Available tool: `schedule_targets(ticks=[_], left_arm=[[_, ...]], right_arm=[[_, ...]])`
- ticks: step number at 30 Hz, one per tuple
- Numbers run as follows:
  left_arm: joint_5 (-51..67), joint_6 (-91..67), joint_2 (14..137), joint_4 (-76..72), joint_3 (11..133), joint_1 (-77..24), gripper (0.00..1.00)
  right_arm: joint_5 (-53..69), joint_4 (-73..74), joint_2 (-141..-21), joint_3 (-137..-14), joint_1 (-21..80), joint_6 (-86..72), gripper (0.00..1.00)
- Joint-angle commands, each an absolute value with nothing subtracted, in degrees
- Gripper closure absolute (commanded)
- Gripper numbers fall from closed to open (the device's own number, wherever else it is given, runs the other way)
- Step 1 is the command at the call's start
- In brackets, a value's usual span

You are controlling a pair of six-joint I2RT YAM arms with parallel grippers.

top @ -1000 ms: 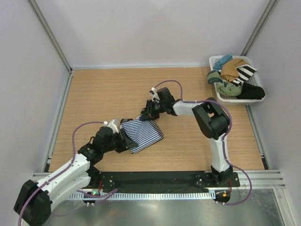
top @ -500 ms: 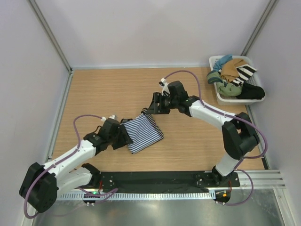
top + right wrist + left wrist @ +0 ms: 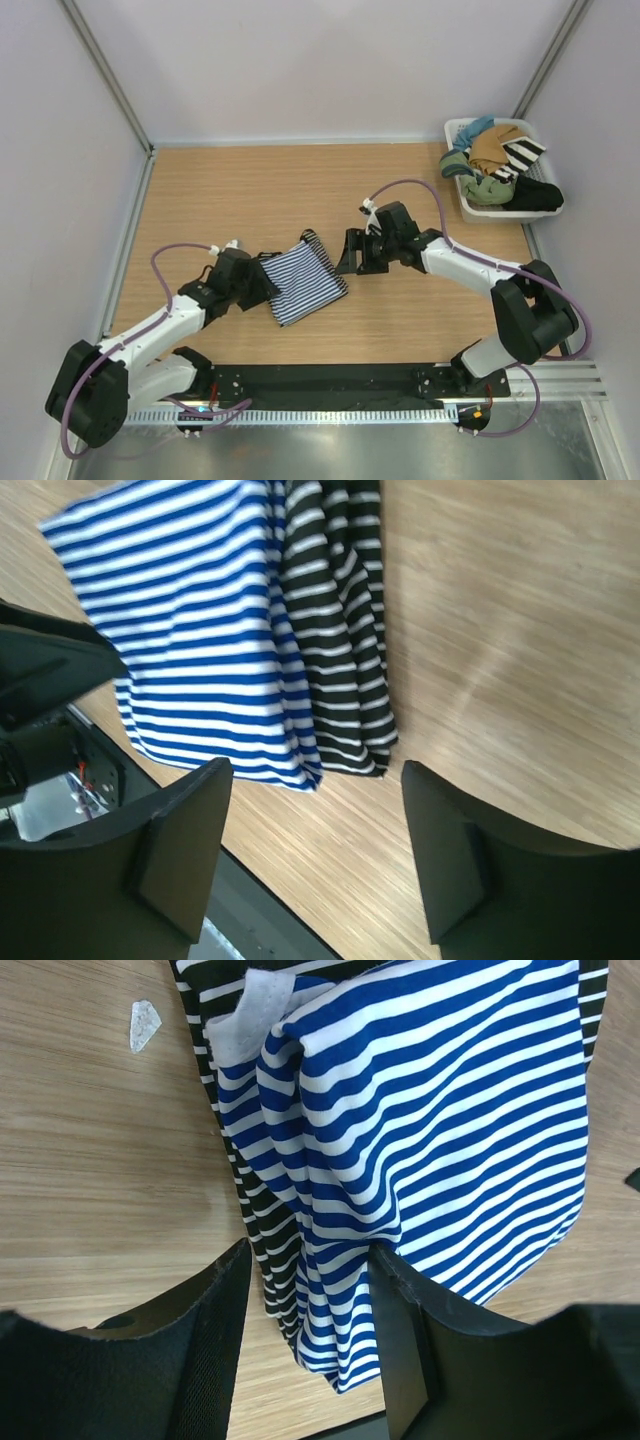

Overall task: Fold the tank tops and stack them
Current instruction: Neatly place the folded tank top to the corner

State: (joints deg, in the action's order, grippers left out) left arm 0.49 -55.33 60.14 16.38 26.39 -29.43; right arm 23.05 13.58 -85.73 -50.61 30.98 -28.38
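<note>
Folded blue-and-white tank top (image 3: 308,282) lies stacked on black-and-white tank top (image 3: 262,1235) mid-bench (image 3: 220,190); left tool (image 3: 258,286) and right tool (image 3: 349,256) flank it, both spread apart and empty, so task looks basically done.

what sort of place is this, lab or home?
Probably a lab robot cell: plain white walls box in a wooden tabletop, a black mounting plate at its near edge, a white basket of clothes.

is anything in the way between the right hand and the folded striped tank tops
Nothing visible. Only bare wooden table lies between the right hand and the folded blue-and-white striped tank top, which rests on the folded black-and-white striped tank top.
</note>
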Motion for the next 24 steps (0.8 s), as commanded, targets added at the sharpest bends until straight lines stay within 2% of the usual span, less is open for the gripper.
schedule_targets(ticks=[1, 2, 7, 11, 19, 24], left_arm=[[-0.3, -55.8, 57.8, 14.9, 27.2, -29.0, 0.48], [-0.9, -55.5, 57.0, 16.1, 28.1, -29.0, 0.48], [-2.5, -53.2, 51.7, 26.4, 32.2, -29.1, 0.44], [-4.7, -51.2, 48.7, 33.6, 36.6, -29.1, 0.42], [-10.5, -47.8, 47.9, 38.0, 41.3, -29.0, 0.38], [-12.5, -46.1, 45.8, 40.3, 42.7, -29.0, 0.37]], right_arm=[[22.9, 13.4, -85.2, -48.6, 31.1, -26.5, 0.24], [24.6, 12.7, -85.4, -48.1, 31.1, -26.9, 0.19], [26.8, 7.1, -83.3, -42.7, 31.4, -31.0, 0.17], [26.5, -3.0, -78.6, -35.4, 32.9, -42.0, 0.12], [5.1, -20.0, -75.6, -23.9, 43.7, -68.4, 0.11], [-5.3, -24.7, -80.1, -23.4, 48.2, -75.8, 0.11]])
